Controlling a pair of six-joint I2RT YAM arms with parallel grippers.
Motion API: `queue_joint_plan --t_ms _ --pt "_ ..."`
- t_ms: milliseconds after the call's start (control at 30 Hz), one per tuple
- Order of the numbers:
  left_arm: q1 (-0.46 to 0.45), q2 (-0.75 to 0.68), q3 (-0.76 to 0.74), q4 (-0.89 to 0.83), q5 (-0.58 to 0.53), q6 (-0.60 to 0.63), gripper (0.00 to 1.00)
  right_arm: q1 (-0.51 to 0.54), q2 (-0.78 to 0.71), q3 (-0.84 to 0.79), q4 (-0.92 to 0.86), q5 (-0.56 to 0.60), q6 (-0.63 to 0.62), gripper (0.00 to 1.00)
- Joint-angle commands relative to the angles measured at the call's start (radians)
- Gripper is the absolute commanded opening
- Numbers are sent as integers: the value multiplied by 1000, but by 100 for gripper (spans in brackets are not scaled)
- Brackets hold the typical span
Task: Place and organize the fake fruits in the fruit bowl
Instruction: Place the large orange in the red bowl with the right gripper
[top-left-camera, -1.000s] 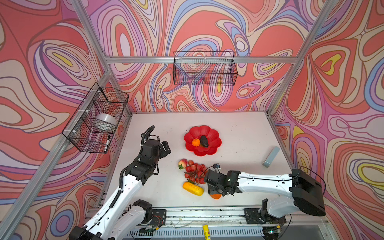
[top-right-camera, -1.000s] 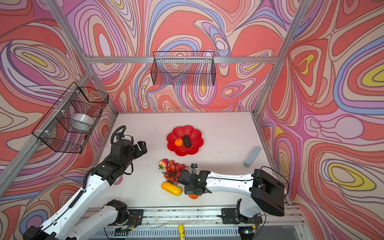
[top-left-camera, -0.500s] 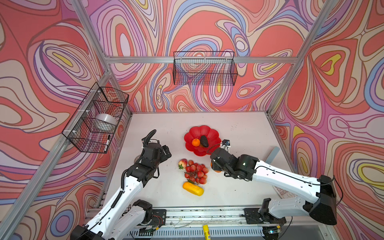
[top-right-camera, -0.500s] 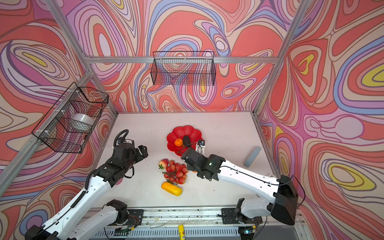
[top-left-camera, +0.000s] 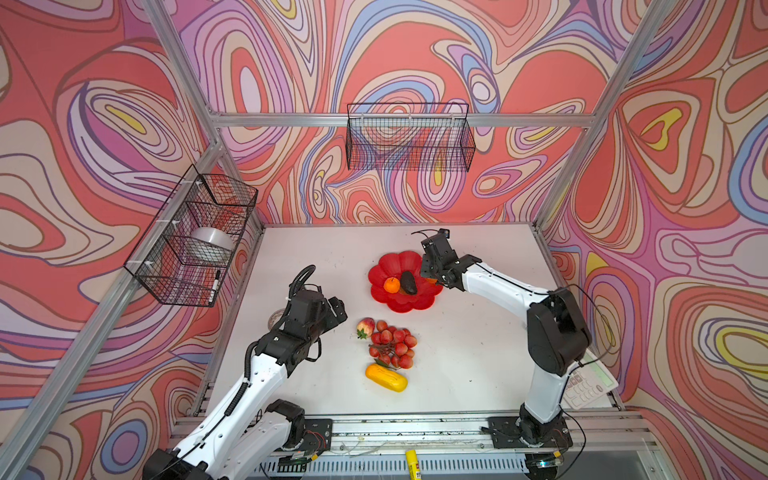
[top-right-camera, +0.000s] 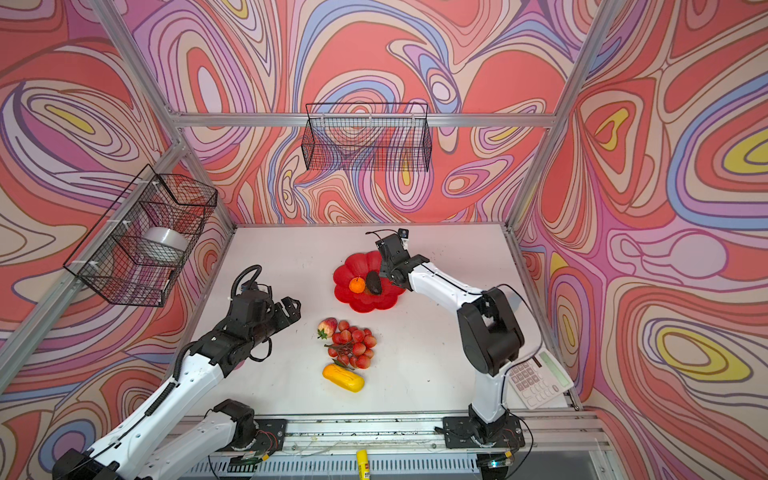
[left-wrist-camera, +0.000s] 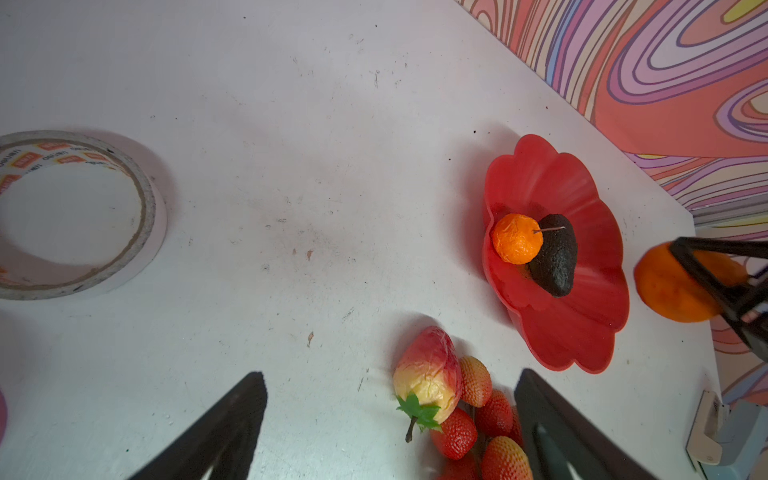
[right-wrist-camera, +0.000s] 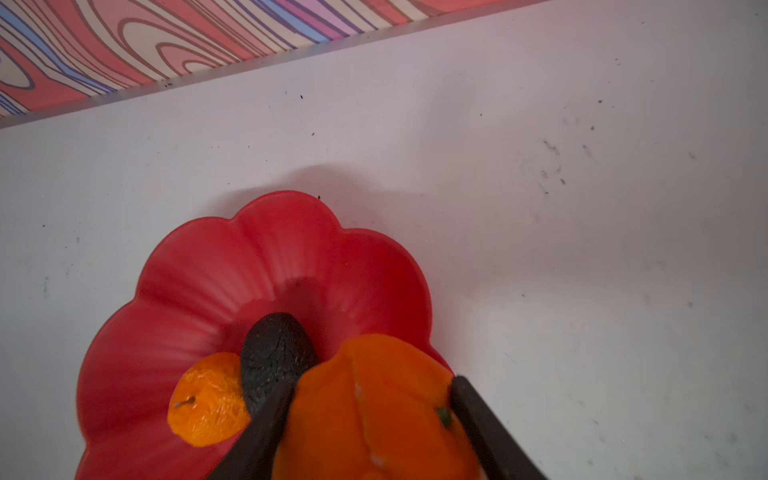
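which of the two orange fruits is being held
The larger smooth orange fruit, clamped between the right gripper's fingers; the smaller wrinkled orange fruit lies free in the red bowl.

Counts: 2 oranges, 1 (top-left-camera: 391, 285) in the bowl (top-left-camera: 397, 305), 1 (right-wrist-camera: 374, 411) clamped in the right end effector (right-wrist-camera: 370, 419). 1 avocado (top-left-camera: 408, 282). 1 strawberry (top-left-camera: 365, 326). 1 berry bunch (top-left-camera: 392, 343). 1 yellow fruit (top-left-camera: 386, 377). 2 bowls, 1 on the surface, 1 in the side basket. 2 wire baskets (top-left-camera: 409, 137) (top-left-camera: 193, 237). 1 tape roll, on the surface (top-left-camera: 478, 340). 1 calculator (top-right-camera: 538, 378). 2 arms.
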Motion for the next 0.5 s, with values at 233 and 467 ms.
queue_joint_plan --t_ms 233,467 --pt "9 31 -43 45 94 -38 93 -3 157 115 10 -89 -56 47" --pt "9 106 -42 96 169 -34 93 -8 165 105 11 -97 -31 62"
